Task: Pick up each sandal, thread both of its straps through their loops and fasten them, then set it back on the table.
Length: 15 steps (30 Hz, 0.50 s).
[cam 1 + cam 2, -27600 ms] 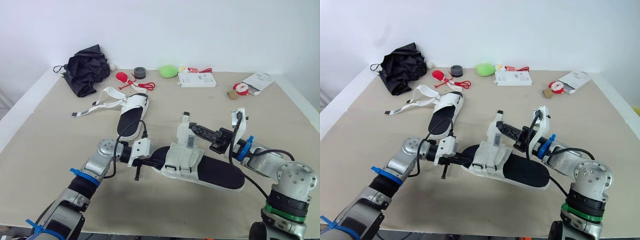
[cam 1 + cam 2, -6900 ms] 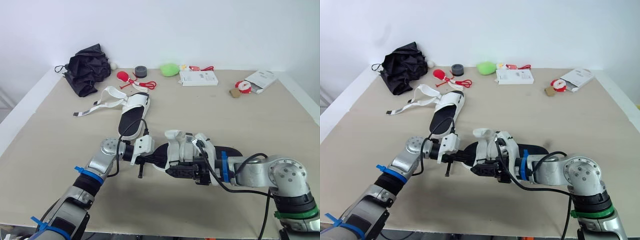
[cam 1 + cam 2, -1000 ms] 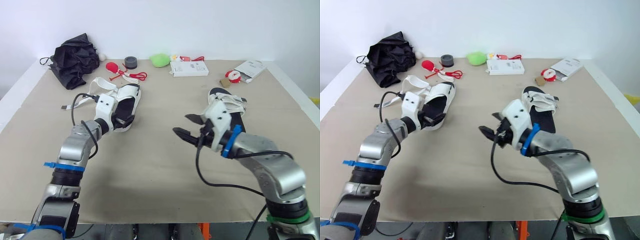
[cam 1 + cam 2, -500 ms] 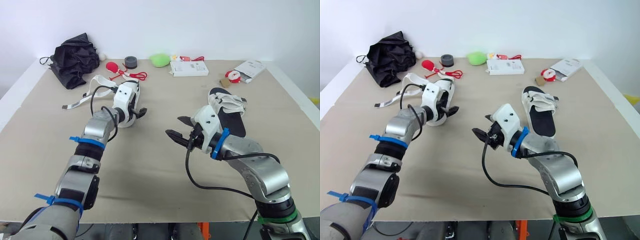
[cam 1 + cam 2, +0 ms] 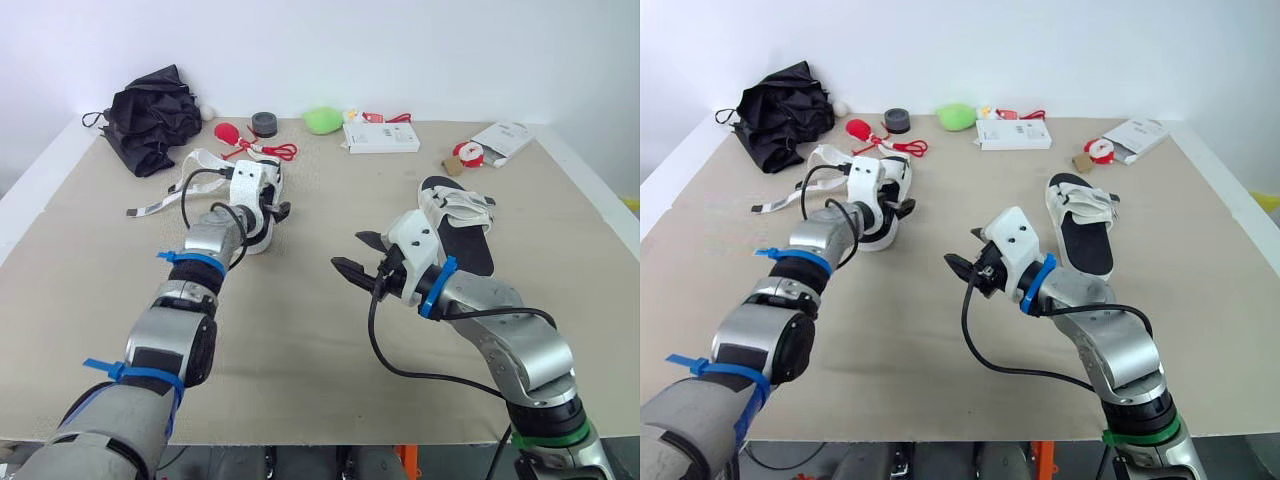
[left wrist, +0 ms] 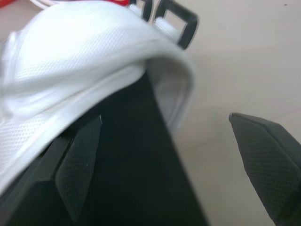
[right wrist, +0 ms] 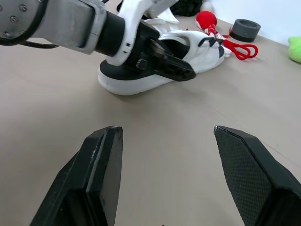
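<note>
left end effector (image 5: 275, 213) gapes wide astride the rim of the unfastened sandal (image 7: 141, 80), upper left of centre on the desk (image 5: 300, 340); i'd close firmly on the sole edge. right end effector (image 5: 347, 251) spread, empty, mid-frame.

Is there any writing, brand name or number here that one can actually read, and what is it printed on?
On the white flat box at the far side: dark print, too small to read.
On the white packet at the far right: faint print, too small to read.
On the round red and white item beside that packet: markings too small to read.
No text can be quoted from these pictures.
</note>
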### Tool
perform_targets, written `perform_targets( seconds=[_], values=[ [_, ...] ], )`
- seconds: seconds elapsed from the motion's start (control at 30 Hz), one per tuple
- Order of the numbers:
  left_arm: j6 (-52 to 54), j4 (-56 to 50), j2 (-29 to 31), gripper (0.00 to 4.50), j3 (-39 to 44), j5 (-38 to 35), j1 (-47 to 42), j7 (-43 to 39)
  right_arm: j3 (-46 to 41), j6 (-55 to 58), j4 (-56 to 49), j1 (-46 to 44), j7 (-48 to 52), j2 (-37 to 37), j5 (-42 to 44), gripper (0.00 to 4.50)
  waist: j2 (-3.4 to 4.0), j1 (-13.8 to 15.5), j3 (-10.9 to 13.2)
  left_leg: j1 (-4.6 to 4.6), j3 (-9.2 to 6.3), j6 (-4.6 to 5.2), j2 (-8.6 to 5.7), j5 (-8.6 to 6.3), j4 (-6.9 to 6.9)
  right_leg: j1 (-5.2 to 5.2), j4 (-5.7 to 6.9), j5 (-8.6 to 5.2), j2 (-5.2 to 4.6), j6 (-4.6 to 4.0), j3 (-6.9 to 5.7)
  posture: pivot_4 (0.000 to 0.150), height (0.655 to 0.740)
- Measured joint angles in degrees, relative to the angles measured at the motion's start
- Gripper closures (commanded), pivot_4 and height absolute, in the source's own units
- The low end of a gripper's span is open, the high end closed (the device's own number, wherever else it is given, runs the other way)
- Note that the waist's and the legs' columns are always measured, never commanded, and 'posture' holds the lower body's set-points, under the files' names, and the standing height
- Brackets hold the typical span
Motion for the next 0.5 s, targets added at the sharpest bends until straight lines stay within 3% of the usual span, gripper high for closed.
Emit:
perform_targets(
  seconds=[0.07,0.13,0.37,0.43,0.5],
  values=[
    [-2.1,2.8,-1.1,0.04,0.4,0.5,-1.6,1.0,0.0,0.0,0.1,0.0,-0.1,0.0,-0.1,1.15,-0.02,0.0,0.0,-0.02,0.00,0.00,-0.01,0.00,-0.01,-0.02,-0.01,0.00,0.00,0.00,0.00,0.150,0.7400],
    [-4.1,5.4,-2.0,0.53,0.8,0.5,-2.9,1.9,0.0,0.0,0.2,0.0,-0.2,0.0,-0.2,1.15,-0.04,0.0,0.0,-0.03,0.00,0.01,-0.01,-0.01,-0.02,-0.03,-0.01,-0.01,0.00,0.01,-0.02,0.150,0.7400],
    [-7.2,7.6,-2.1,2.71,1.7,0.7,-3.4,2.7,0.0,0.0,0.2,0.0,-0.4,0.0,-0.4,1.15,-0.04,-0.1,0.0,-0.04,0.00,0.01,-0.01,-0.01,-0.02,-0.04,-0.01,-0.01,0.01,0.00,-0.02,0.150,0.7400],
    [-8.1,7.6,-1.8,3.68,1.8,0.7,-2.5,2.6,0.0,0.0,0.2,0.0,-0.4,-0.1,-0.4,1.15,-0.04,-0.1,0.0,-0.04,0.00,0.01,0.00,-0.01,-0.02,-0.04,-0.01,0.00,-0.01,0.00,-0.02,0.150,0.7400],
    [-8.3,7.5,-1.7,4.16,1.8,0.8,-2.2,2.5,0.0,0.0,0.2,0.0,-0.4,-0.2,-0.4,1.15,-0.04,-0.1,0.0,-0.04,-0.01,0.01,0.00,-0.01,-0.02,-0.04,-0.01,0.00,-0.02,0.00,-0.02,0.150,0.7400]
  ],
)
